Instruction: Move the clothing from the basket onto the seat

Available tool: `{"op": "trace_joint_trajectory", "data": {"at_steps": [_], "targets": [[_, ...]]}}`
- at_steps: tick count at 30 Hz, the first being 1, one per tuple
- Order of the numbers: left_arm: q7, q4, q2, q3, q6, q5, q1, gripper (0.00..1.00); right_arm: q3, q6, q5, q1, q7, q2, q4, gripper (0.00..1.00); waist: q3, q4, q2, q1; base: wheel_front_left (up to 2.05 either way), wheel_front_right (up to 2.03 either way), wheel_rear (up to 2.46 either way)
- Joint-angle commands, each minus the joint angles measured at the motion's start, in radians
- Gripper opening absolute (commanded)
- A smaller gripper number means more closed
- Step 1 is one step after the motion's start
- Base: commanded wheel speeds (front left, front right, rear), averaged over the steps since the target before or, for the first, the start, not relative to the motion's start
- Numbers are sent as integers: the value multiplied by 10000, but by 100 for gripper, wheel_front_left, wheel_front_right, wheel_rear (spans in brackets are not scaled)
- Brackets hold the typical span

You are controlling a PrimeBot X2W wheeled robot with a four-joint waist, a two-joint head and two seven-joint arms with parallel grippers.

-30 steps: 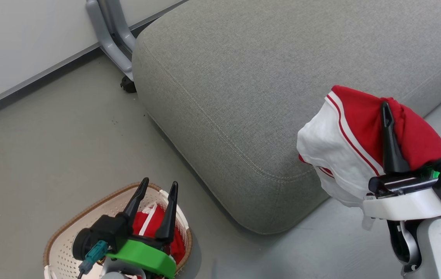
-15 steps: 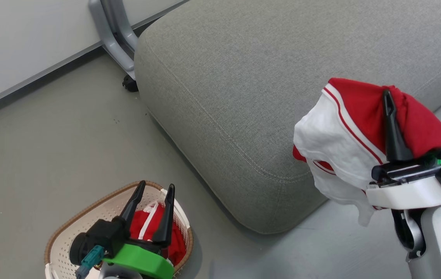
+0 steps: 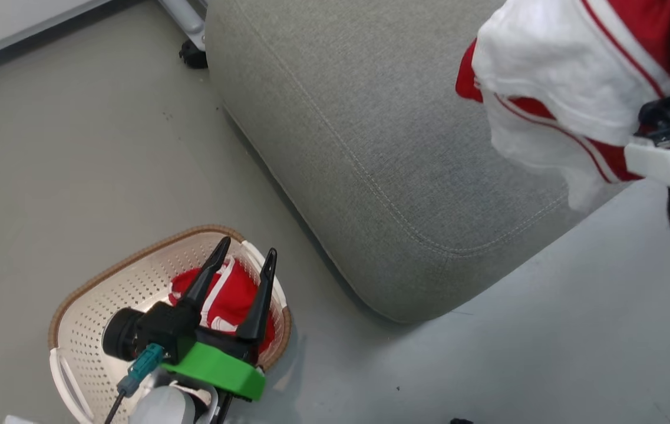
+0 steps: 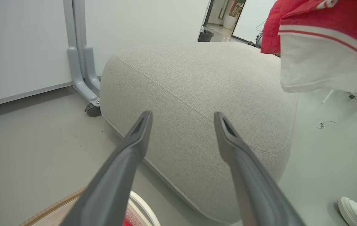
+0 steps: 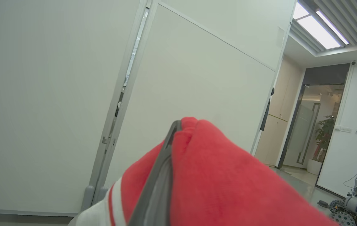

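While my right gripper (image 5: 176, 125) pinches one red-and-white garment (image 3: 547, 65) up by the seat (image 3: 370, 118), the other garment (image 3: 228, 294) lies in the basket (image 3: 105, 282).
My right fingers are pressed together on a fold of red cloth, which drapes over them and hangs white side down, off the grey cushion. My left gripper (image 3: 248, 247) hovers over the basket, fingers spread wide with nothing between them, tips toward the seat. That basket stands on the floor (image 3: 75, 147) near the seat's rounded corner, and its garment is bunched on the side nearest the seat.
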Motion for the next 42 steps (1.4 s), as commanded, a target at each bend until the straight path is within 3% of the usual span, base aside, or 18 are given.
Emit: {"op": "trace_joint_trajectory", "data": {"at_steps": [1,10,23,34,42], "targets": [[-3,-66,154,-59,-26,77,-339,100,-137,-3,60,-461,-32,-91,86,0,1068,726,-1,0,0,0,0],[-1,-270,615,-357,-26,85,-1479,100,-896,-4,128,-3013,-31,-881,1450,0,2557,1597,-1,0,0,0,0],[-1,-400,814,105,-26,72,-1753,100,-1747,-6,156,-4369,-32,-336,3909,0,3592,2075,-1,0,0,0,0],[-1,-339,670,56,-26,177,-1690,100,-1372,-6,38,-4047,-31,211,6394,0,3846,2204,-1,0,0,0,0],[-1,-297,709,85,-26,202,-1722,100,-783,-6,436,-4298,-29,195,8459,0,3780,2192,-1,0,0,0,0]]}}
